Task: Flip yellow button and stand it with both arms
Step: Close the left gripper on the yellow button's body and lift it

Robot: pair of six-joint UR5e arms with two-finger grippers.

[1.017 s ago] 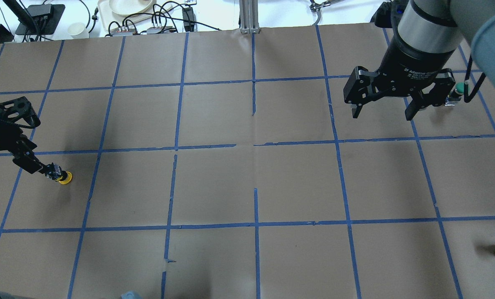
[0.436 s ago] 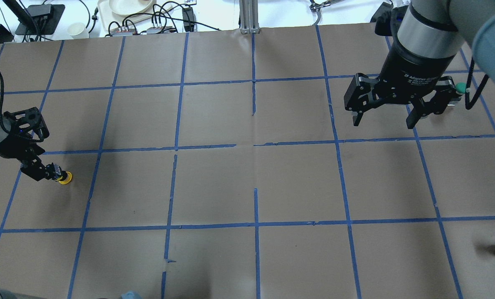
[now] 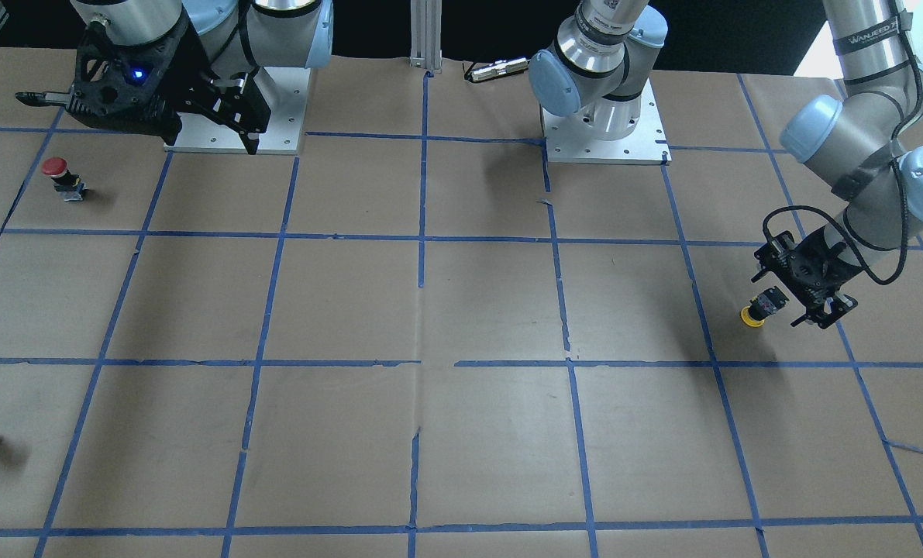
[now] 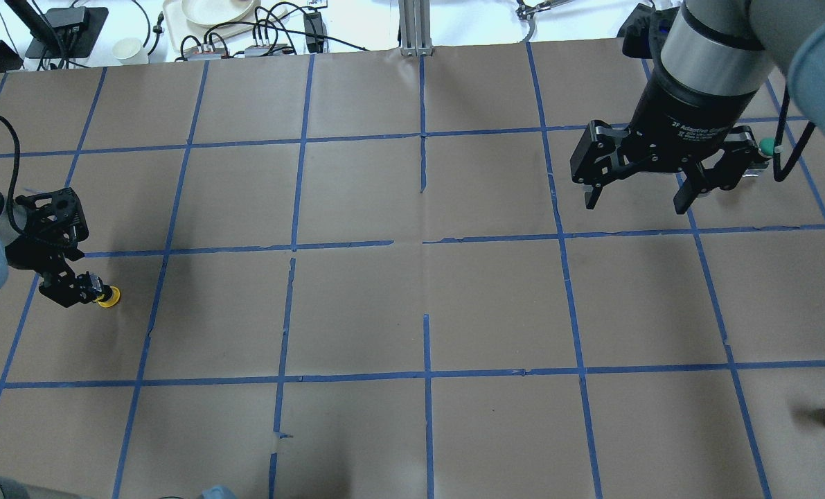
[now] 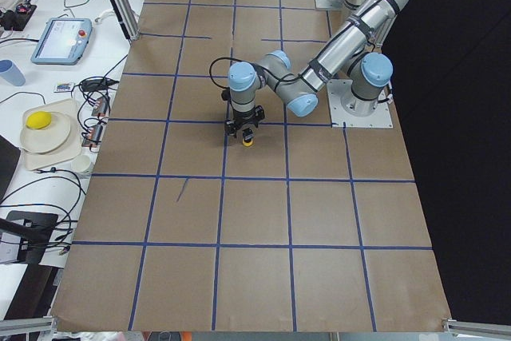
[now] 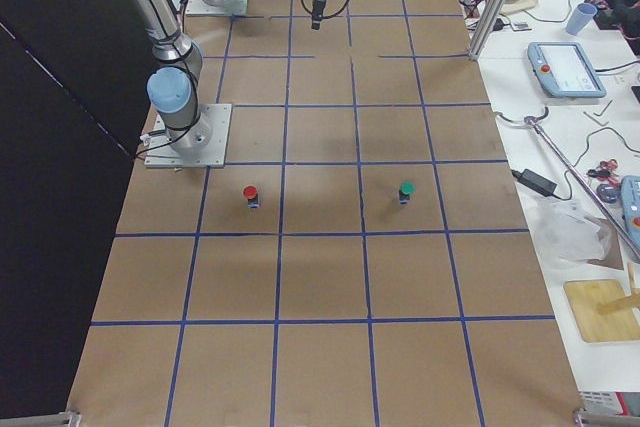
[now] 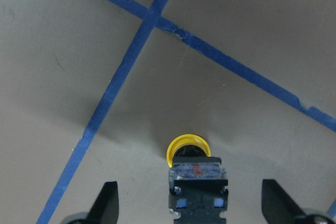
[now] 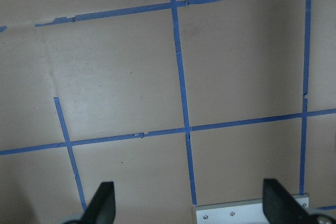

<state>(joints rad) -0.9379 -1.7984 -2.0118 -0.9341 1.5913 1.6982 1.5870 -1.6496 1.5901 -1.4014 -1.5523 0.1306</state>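
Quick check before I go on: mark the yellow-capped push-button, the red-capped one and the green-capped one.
Yellow-capped push-button with black body (image 7: pixel 189 146): left wrist view, on the yellow cap.
Red-capped push-button (image 3: pixel 55 165): front-facing view, on the red cap.
Green-capped push-button (image 6: pixel 406 188): right-side view, on the green cap.

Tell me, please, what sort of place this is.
Probably a robotics lab: a left arm and right arm bolted to a paper-covered table gridded with blue tape, beside a bench with a teach pendant.

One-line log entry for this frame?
left gripper: jaws open, straddling yellow button | right gripper: jaws open, empty | button: ungrasped
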